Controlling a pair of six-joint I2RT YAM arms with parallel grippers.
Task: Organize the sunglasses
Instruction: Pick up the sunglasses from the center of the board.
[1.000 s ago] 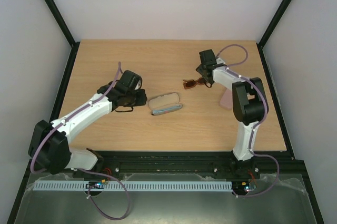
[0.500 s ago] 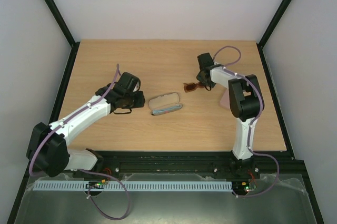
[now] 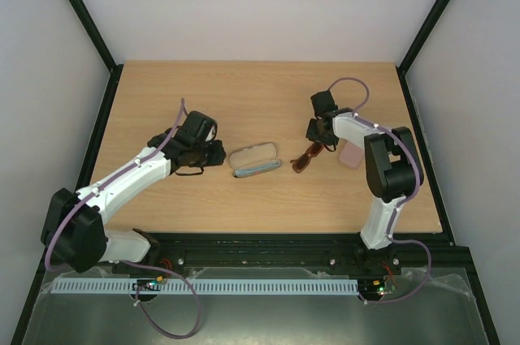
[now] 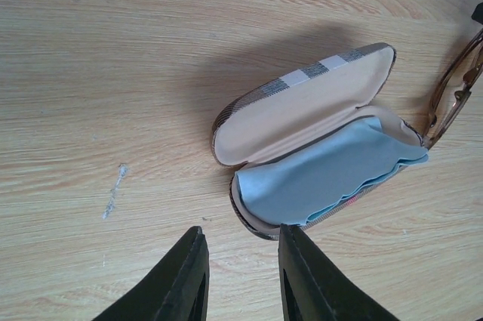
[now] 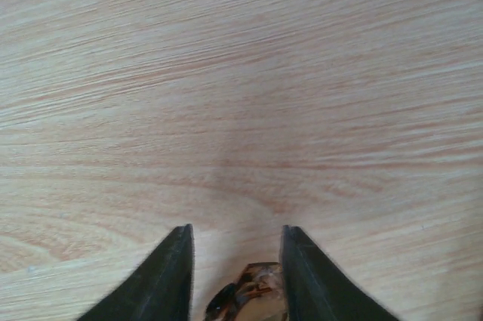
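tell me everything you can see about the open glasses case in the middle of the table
The glasses case lies open on the wooden table. Its hard shell looks brown checked with a pale band across the lid's outside. The lid is tipped back, showing smooth cream lining; the lower half holds a rumpled light-blue cloth and no glasses. The brown sunglasses sit just off one end; whether they touch is unclear. The left gripper hovers by its near rim.
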